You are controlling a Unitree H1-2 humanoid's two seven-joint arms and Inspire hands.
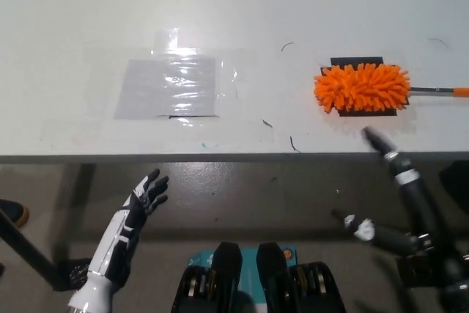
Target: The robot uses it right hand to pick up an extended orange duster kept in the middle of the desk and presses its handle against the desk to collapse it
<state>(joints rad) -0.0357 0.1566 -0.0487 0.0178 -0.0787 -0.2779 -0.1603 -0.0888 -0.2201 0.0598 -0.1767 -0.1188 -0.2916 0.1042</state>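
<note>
The orange duster (361, 87) lies on the white desk (242, 5) at the right. Its fluffy head rests over black tape marks, and its thin grey rod with an orange handle end (460, 92) runs off the picture's right edge. My black right hand (403, 174) hovers at the desk's front edge, just below the duster head and not touching it. It is open, with one finger stretched toward the duster and another spread out to the left. My white left hand (145, 197) rests open at the lower left, below the desk edge.
A clear plastic sheet (167, 87) is taped flat to the desk left of centre. A few small dark marks dot the desk between the sheet and the duster. The desk's front edge (220, 156) crosses the picture, with grey floor below it.
</note>
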